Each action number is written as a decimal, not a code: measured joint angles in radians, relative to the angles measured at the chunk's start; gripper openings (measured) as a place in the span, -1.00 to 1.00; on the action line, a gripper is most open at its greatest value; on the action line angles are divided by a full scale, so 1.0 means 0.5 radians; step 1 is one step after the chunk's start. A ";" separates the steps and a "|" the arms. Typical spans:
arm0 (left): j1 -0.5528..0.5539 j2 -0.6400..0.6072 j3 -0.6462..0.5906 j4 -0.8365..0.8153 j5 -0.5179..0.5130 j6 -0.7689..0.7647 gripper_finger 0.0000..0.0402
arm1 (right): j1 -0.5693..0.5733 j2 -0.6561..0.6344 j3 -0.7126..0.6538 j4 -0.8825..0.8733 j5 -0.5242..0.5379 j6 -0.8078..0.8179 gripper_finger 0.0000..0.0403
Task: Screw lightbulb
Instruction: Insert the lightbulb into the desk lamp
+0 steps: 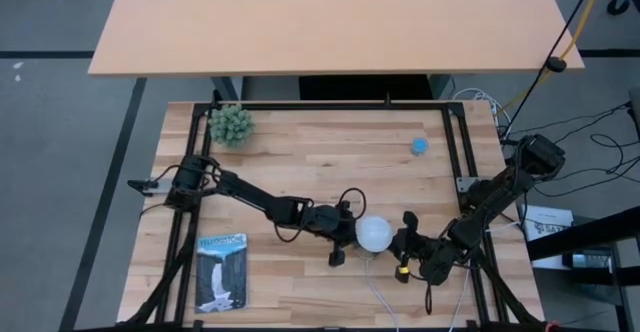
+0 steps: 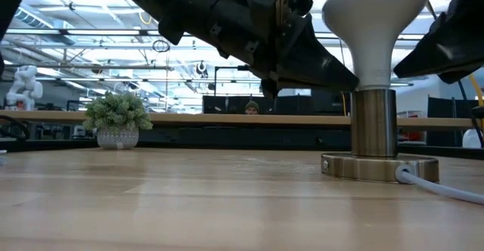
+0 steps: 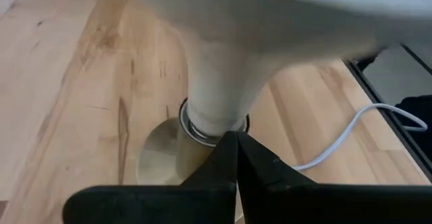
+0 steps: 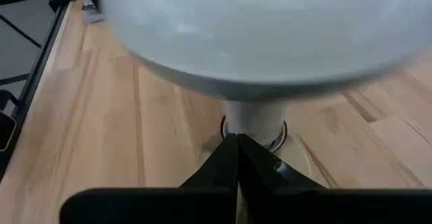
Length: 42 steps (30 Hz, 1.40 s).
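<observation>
The white lightbulb (image 1: 374, 233) stands upright with its narrow end down in the silvery socket (image 2: 374, 122), whose round base (image 2: 378, 166) rests on the wooden table. My left gripper (image 1: 348, 235) comes from the table's left, shut, its tips at the bulb's neck. My right gripper (image 1: 400, 242) comes from the right, also shut, its tips at the neck's other side. The broad dome (image 2: 376, 9) overhangs both grippers. In both wrist views the dome fills the top and the socket's rim shows just beyond the fingertips. My left gripper lays its shut fingertips (image 3: 233, 146) against the bulb's neck (image 3: 219, 113), just above the socket's rim. It comes from the table's left, slanting down. The bulb stands upright in the socket. My right gripper lays its shut fingertips (image 4: 236, 146) against the neck (image 4: 255, 119) from the table's right, slanting down, opposite the left one and under the dome.
A white cord (image 2: 446, 184) runs from the socket's base toward the near edge. A small potted plant (image 1: 230, 124) stands at the far left, a small blue object (image 1: 419, 145) at the far right, and a booklet (image 1: 221, 270) lies near left. A black frame (image 1: 455, 142) borders the table.
</observation>
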 joint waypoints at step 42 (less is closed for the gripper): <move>0.034 -0.005 0.037 -0.060 0.305 -0.042 -1.00 | -0.020 -0.051 0.000 -0.309 -0.070 0.218 -1.00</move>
